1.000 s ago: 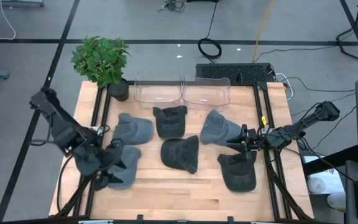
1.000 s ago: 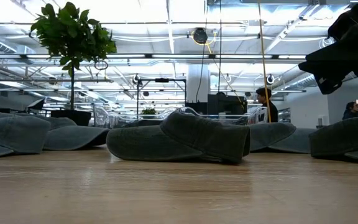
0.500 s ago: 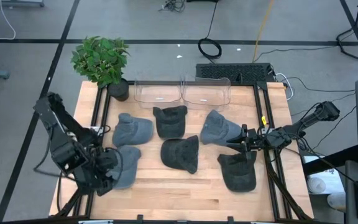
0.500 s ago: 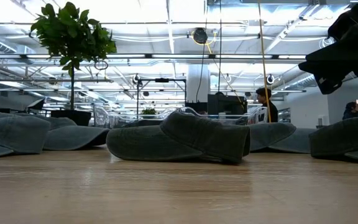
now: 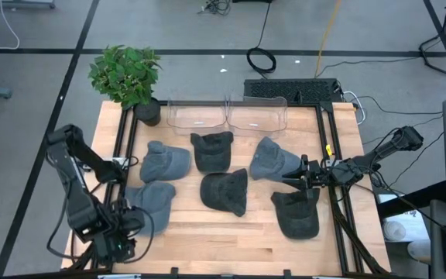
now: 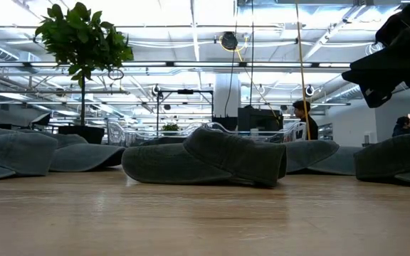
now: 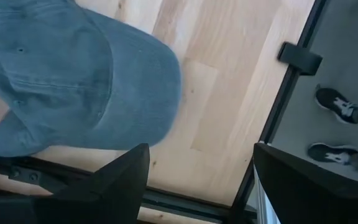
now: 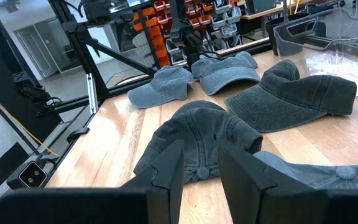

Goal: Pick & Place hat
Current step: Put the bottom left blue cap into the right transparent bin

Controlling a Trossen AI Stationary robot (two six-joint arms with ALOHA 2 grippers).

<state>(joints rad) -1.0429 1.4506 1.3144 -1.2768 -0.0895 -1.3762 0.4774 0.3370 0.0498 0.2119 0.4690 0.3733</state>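
Several grey caps lie flat on the wooden table. My left gripper (image 5: pixel 124 236) (image 7: pixel 201 149) hangs open over the table's near-left corner, just off the brim of the near-left cap (image 5: pixel 149 205) (image 7: pixel 73 81), touching nothing. My right gripper (image 5: pixel 286 177) (image 8: pixel 201 146) hovers above the table with its fingers a little apart. It points toward the table's left, between the far-right cap (image 5: pixel 272 160) and the near-right cap (image 5: pixel 296 213), with the dark middle cap (image 5: pixel 225 191) (image 8: pixel 197 134) ahead of it. The low view shows it raised (image 6: pixel 390 57).
Two clear plastic bins (image 5: pixel 196 116) (image 5: pixel 258 115) stand at the far edge, with a potted plant (image 5: pixel 126 75) at the far-left corner. Two more caps (image 5: pixel 163 161) (image 5: pixel 211 149) lie near the bins. Bare wood (image 5: pixel 223 240) runs along the near edge. A person's shoes (image 7: pixel 337 106) show on the floor.
My left gripper has drawn back from over the near-left cap toward the table's near-left corner, and its arm has folded back with it. The cap lies uncovered on the table. My right arm has kept still.
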